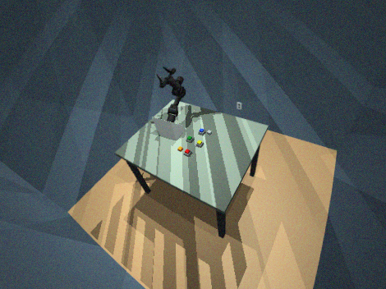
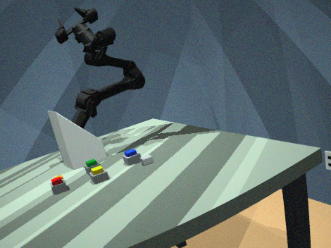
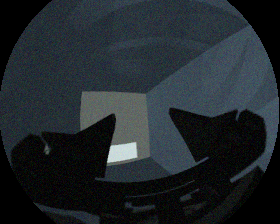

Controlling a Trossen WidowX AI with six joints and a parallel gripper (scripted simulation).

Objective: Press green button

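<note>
Rising from the far edge of the table (image 2: 246,166), the black arm (image 2: 116,85) curled upward and back, with its gripper (image 2: 72,20) lifted high above the tabletop and pointed away from the buttons. The claw stood spread wide, its two fingers well apart and nothing between them; the wrist view showed only wall and a pale panel beyond the tips. The green button (image 2: 91,163) sat on its grey base near the middle of the striped tabletop, just in front of a white wedge-shaped panel (image 2: 75,141) that stood beside the arm's foot. The yellow button (image 2: 97,170) lay just beside the green one, nearer the table's front edge. The blue button (image 2: 130,153) stood off to one side, with a small white block (image 2: 147,159) just beside it. The red button (image 2: 57,181) stood on the other side, with an orange block (image 1: 180,149) close to it. In the top view the green button (image 1: 189,138) lay between the blue and red ones, well apart from the raised gripper (image 1: 163,75).
</note>
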